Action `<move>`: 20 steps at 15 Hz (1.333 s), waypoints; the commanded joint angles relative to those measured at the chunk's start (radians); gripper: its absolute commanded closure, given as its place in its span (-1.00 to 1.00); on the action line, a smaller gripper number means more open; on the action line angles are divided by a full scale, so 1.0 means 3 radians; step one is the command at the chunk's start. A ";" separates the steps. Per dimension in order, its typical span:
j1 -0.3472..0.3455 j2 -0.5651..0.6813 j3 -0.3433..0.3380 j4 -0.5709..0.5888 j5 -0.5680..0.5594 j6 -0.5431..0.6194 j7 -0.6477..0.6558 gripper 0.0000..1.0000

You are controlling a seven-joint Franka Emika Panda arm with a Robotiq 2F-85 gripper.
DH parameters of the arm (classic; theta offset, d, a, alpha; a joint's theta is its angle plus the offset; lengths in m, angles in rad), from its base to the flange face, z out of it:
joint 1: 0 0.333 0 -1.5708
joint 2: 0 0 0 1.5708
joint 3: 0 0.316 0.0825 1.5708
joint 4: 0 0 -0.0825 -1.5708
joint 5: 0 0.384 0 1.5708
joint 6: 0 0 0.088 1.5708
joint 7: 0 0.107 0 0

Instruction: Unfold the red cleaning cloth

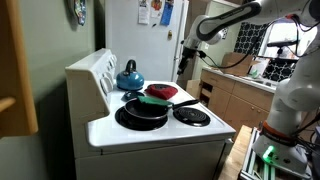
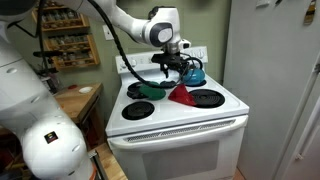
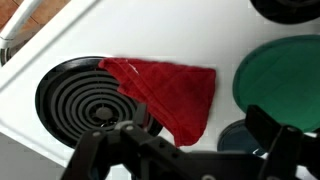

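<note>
Gripper [image 3: 188, 150] hangs spread above red cleaning cloth [image 3: 172, 92] overlapping burner [image 3: 72, 100].

White stove [image 2: 172, 110]: four coil burners. Red cleaning cloth [image 2: 181, 94]: folded, triangular outline, lying mid-stove between left and right burners. Green item [image 2: 150, 89]: just left of cloth, at far-left burner. Blue kettle [image 2: 195, 72]: far right. Claw [image 2: 172, 70]: high above cloth's near side, in front of kettle; no contact with cloth. White arm [image 2: 120, 20]: entering from upper left.
</note>
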 commanded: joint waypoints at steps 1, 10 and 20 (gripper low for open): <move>-0.0115 0.0464 -0.0013 0.0360 0.0202 0.0170 -0.0069 -1.00; -0.0155 0.1508 0.0227 0.1197 0.0250 0.0228 0.0573 -1.00; -0.0147 0.1928 0.0349 0.1650 0.0242 0.0460 0.1484 -0.37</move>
